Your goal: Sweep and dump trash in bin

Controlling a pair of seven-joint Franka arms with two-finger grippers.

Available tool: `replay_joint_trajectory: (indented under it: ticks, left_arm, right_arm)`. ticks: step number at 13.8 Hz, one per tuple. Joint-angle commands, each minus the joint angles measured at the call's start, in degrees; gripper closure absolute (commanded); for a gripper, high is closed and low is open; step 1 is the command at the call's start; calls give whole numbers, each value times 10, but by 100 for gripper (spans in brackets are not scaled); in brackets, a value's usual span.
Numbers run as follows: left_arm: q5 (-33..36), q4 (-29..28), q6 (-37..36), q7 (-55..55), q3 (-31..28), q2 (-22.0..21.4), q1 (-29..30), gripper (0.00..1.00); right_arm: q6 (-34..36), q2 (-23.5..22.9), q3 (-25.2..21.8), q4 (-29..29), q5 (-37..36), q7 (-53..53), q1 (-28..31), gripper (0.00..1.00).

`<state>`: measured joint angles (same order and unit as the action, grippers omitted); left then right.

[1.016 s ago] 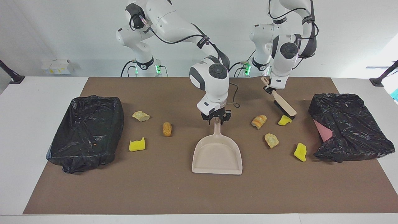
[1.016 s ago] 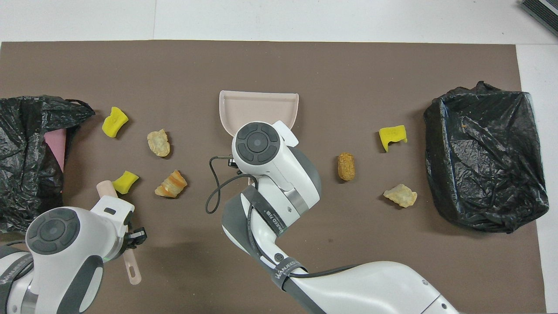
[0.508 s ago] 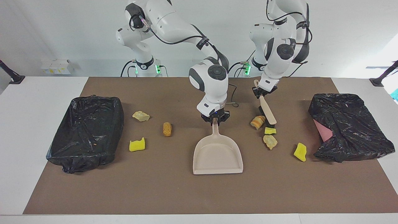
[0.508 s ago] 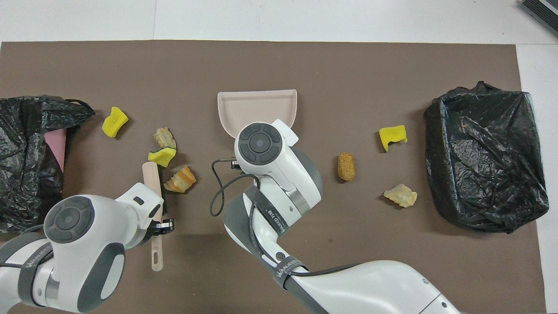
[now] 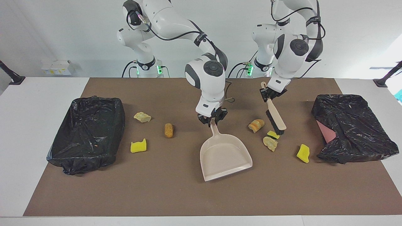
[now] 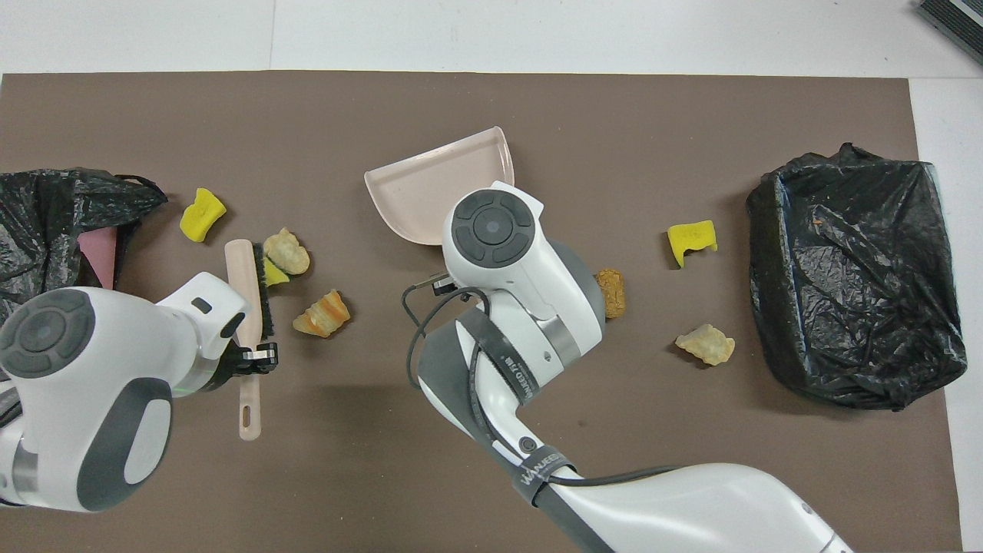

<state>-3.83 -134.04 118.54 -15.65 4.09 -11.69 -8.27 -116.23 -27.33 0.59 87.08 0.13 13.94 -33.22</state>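
left hand (image 5: pixel 272 93) – grips brush (image 5: pixel 276 118) | right hand (image 5: pixel 212 117) – grips dustpan (image 5: pixel 224 157)

Both views are brightly and evenly lit from above. Soft, short shadows are cast on the brown mat (image 5: pixel 176 194) beneath the arms. Glare is seen on the black bin liners (image 6: pixel 856 269). Focus is sharp throughout.

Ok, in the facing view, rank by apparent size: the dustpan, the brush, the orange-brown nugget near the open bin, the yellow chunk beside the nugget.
1. Dustpan, clearly largest.
2. Brush.
3. and 4. Yellow chunk and orange-brown nugget look about alike; I would not rank them.
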Motion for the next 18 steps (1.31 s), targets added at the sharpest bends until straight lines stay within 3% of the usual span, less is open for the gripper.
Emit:
replay_joint_trajectory:
  ticks: [1, 4, 9, 12, 18]
  left_arm:
    - [21, 56, -2, 56, 1, 46, 57, 100]
    - [59, 104, 19, 100, 1, 108, 103, 100]
    - [83, 125, 90, 175, 1, 179, 152, 100]
    - [83, 112, 80, 184, 2, 177, 137, 100]
    - [79, 30, 51, 129, 5, 122, 48, 100]
  right_arm:
    - [45, 38, 5, 13, -7, -147, 34, 100]
    - [103, 45, 5, 14, -16, -297, 63, 100]
    - [137, 50, 5, 23, -54, -515, 86, 100]
    - [154, 51, 5, 29, -66, -599, 96, 100]
    - [142, 69, 5, 77, -105, -694, 94, 100]
